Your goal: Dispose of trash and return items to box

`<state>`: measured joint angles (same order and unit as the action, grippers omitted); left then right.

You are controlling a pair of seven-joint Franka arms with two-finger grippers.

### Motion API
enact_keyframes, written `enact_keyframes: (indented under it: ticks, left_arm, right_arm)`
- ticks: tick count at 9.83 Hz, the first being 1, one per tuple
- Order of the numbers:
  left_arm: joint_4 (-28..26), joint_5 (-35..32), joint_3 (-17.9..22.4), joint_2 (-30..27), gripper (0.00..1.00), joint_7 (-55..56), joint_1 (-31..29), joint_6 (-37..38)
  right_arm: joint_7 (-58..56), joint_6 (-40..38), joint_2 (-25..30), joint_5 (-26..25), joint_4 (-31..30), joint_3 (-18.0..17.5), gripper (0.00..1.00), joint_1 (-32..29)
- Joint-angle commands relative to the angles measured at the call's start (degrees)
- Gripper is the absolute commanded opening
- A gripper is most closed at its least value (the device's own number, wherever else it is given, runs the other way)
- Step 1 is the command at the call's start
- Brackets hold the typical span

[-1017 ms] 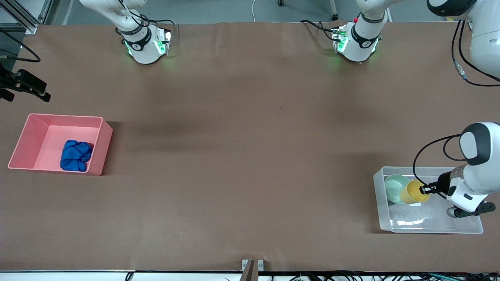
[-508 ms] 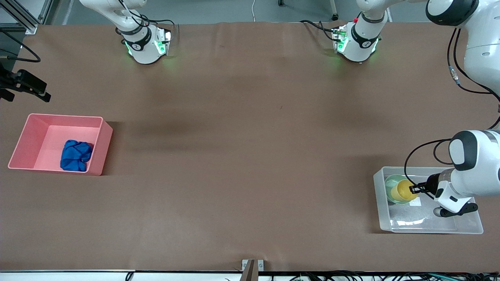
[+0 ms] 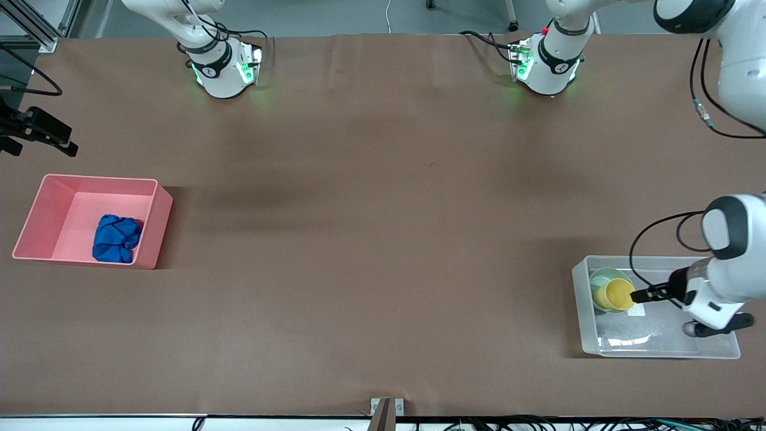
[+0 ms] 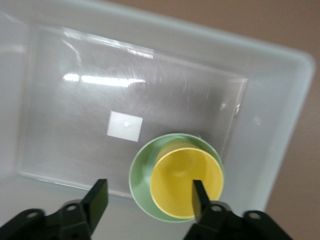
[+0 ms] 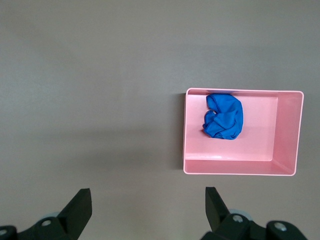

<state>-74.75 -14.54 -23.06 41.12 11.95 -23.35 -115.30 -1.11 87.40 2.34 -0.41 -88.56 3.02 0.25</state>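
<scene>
The yellow cup (image 3: 616,296) sits inside the mint-green bowl (image 3: 600,279), in the corner of the clear box (image 3: 658,349) toward the right arm's end. My left gripper (image 3: 639,294) is open and empty, just above the box beside the cup. In the left wrist view its fingers (image 4: 100,194) stand apart over the cup (image 4: 186,181) and the bowl (image 4: 140,176); the white sticker (image 4: 125,125) shows on the box floor (image 4: 75,110). The blue wad (image 3: 116,239) lies in the pink tub (image 3: 37,236). My right gripper (image 5: 147,197) is open, high over bare table.
The pink tub (image 5: 285,130) with the wad (image 5: 224,116) stands at the right arm's end of the table. My black right gripper juts over the table edge there. Both arm bases (image 3: 224,69) stand along the table's farthest edge.
My left gripper carried the yellow cup over the green bowl and let it go inside the bowl. The right arm has not moved.
</scene>
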Motion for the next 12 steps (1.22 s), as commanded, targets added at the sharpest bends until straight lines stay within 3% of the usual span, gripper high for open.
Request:
enact_keyframes:
  ticks: [1,4,8,9,12]
  left_arm:
    - [-2.16,-0.75,-1.19,-9.79,1.00,-0.17,-0.12,4.80]
    - [-1.98,1.16,-5.84,-20.79,1.00,-0.96,-0.12,13.58]
    - [-2.50,6.71,-7.70,-29.41,1.00,-1.57,1.19,22.45]
    - [-3.55,7.07,-5.00,-31.69,1.00,-2.36,4.33,26.66]
    - [-10.65,11.63,13.07,-40.22,1.00,-4.30,20.57,29.34]
  right_arm:
    - [0.76,0.23,0.39,-0.64,-0.65,-0.12,1.00,0.02]
    - [0.76,0.23,0.39,-0.64,-0.65,0.05,1.00,-0.07]
    - [0.67,0.41,0.39,-0.64,-0.57,0.05,1.00,-0.07]
    - [0.67,0.41,0.39,-0.64,-0.57,0.05,1.00,-0.07]
    - [0.67,0.50,0.39,-0.64,-0.57,0.05,1.00,-0.07]
